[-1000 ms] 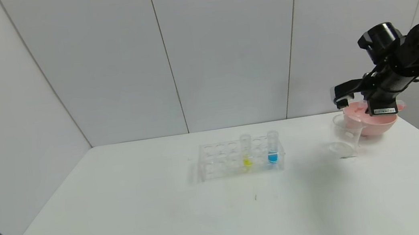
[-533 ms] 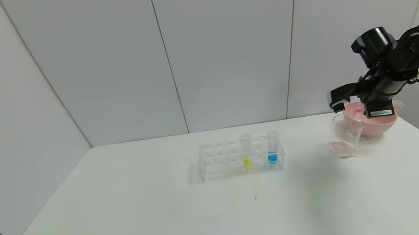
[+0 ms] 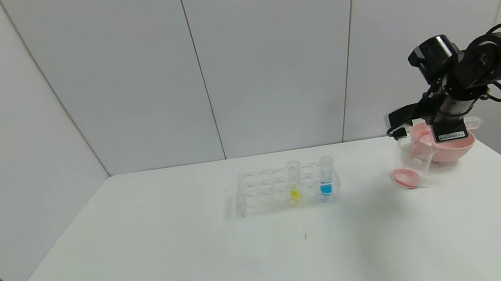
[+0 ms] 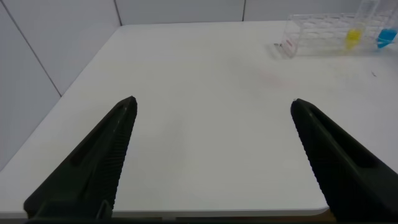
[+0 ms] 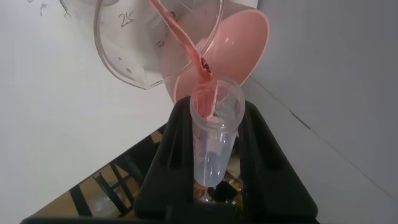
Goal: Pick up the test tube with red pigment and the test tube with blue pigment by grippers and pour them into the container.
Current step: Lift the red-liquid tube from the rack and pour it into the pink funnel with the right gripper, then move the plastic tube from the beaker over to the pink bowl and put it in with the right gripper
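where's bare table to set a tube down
The table is bare left of and in front of the tube rack, and between the rack and the container. It is crowded at the right edge: container, pink bowl and the pouring right gripper.

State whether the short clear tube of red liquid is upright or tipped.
Tipped. The short clear tube of red liquid, clamped in the right tool, streams red liquid into the small clear beaker.

The test tube with red pigment [image 5: 211, 134], clear and tipped mouth-down, streams red liquid into the clear beaker [image 3: 412, 161] near the desk's far right edge (red pooled at its base). The test tube with blue pigment [image 3: 326, 176] stands upright mid-desk, towards the far edge.
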{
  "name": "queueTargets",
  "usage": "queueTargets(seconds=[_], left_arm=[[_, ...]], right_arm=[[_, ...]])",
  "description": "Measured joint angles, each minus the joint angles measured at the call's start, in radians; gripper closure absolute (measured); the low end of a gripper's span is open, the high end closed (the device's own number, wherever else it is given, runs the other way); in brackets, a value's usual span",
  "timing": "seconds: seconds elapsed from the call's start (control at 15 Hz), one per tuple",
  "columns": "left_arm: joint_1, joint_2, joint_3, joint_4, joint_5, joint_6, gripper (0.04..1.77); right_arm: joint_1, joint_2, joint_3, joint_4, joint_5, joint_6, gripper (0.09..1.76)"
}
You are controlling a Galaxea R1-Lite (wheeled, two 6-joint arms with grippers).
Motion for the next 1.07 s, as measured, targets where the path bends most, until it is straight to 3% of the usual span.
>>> queueTargets(seconds=[0.47,1.07], left_arm=[[0.0,0.0,0.0,0.0,0.0,0.0,0.05],[0.0,0.0,0.0,0.0,0.0,0.0,0.05]], right_arm=[[0.012,0.007,0.0,0.006,-0.094,-0.003,1.36],[0.014,0.009,0.0,0.005,-0.101,-0.002,1.36]])
